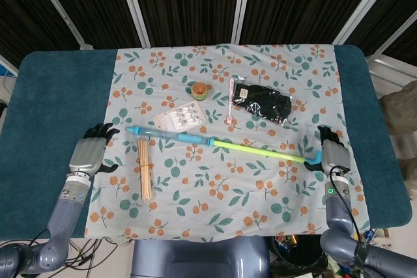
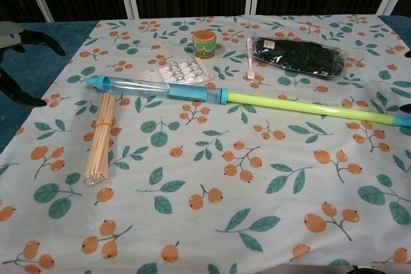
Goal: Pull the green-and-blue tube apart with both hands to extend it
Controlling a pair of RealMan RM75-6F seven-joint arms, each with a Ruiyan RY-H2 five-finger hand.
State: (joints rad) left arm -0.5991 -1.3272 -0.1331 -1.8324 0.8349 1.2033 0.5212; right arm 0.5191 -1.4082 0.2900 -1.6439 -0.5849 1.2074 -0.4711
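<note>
The tube lies extended on the floral cloth, slanting from upper left to lower right. Its clear-blue section (image 1: 172, 137) (image 2: 160, 86) joins the yellow-green section (image 1: 260, 151) (image 2: 308, 108) near the middle. My left hand (image 1: 91, 151) (image 2: 18, 49) is to the left of the blue tip with its fingers spread, holding nothing, a gap between them. My right hand (image 1: 333, 152) sits just right of the tube's blue end cap (image 1: 312, 159), fingers stretched out and not wrapped on it; the chest view shows only part of this hand.
A bundle of wooden sticks (image 1: 144, 168) (image 2: 99, 136) lies just below the blue tip. Behind the tube are a blister pack (image 1: 179, 118) (image 2: 176, 68), a small orange cup (image 1: 199, 89) (image 2: 204, 43), a pink spoon (image 1: 230, 99) (image 2: 250, 56) and a black packet (image 1: 267, 103) (image 2: 295, 54).
</note>
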